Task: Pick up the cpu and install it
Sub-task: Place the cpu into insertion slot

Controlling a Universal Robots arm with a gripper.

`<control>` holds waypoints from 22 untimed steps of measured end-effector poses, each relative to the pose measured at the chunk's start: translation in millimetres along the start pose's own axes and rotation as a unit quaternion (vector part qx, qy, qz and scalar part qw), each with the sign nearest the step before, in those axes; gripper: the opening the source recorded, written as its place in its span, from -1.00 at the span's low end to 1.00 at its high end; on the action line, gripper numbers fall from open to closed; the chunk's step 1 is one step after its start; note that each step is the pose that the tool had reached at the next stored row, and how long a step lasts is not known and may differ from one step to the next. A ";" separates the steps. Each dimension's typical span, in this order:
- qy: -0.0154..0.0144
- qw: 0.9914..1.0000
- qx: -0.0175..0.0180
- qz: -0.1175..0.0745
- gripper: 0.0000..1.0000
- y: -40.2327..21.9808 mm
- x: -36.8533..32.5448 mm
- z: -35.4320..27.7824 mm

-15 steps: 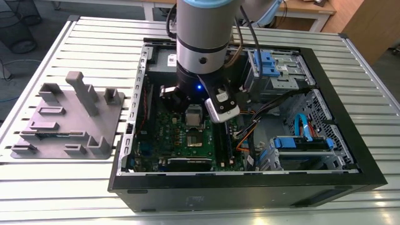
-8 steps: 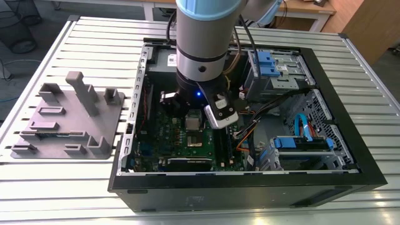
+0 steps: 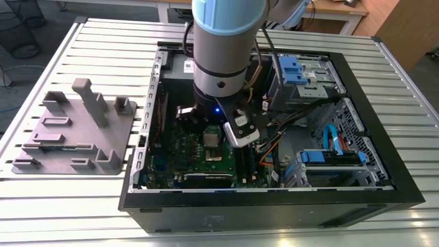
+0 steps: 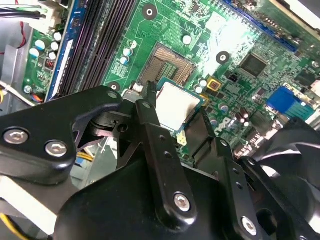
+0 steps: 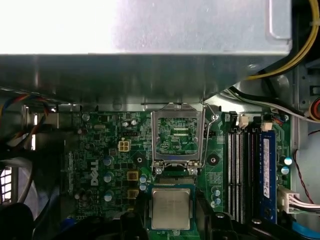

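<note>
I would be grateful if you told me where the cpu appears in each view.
Exterior view: cannot tell it apart beneath the arm.
Second wrist view: the cpu, gripped by the end effector, beside the socket.
First wrist view: the cpu next to the open metal frame.
Shared landmark: the green motherboard.

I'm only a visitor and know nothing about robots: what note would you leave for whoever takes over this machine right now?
The claw is shut on the small flat square silver-grey cpu chip, gripping two opposite edges.
The chip hangs above the green motherboard, beside the open grey metal socket, not in it.
Done: pickup.
Left: the chip is not yet seated in the socket.
</note>
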State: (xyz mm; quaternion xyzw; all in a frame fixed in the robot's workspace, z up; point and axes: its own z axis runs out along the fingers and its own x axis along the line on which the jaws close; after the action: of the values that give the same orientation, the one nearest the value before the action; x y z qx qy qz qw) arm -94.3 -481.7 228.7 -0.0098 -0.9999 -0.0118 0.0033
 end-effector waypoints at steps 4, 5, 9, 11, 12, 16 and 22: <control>0.000 1.000 0.000 0.000 -0.06 -0.5 -0.1 4.7; 0.000 1.000 0.000 0.000 -0.06 -0.5 -0.1 5.3; 0.000 1.000 0.000 0.000 -0.06 -0.6 -0.1 6.9; 0.000 1.000 0.000 0.000 -0.06 -0.6 -0.1 8.6; 0.000 1.000 0.000 0.000 -0.06 -0.8 -0.1 9.6; 0.000 1.000 0.000 0.000 -0.06 -1.2 -0.1 13.9; 0.000 1.000 0.000 0.000 -0.06 -1.8 -0.2 16.9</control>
State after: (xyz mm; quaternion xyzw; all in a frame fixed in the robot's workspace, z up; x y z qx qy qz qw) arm -94.3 -483.2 211.8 -0.0098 -0.9999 -0.0117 0.0033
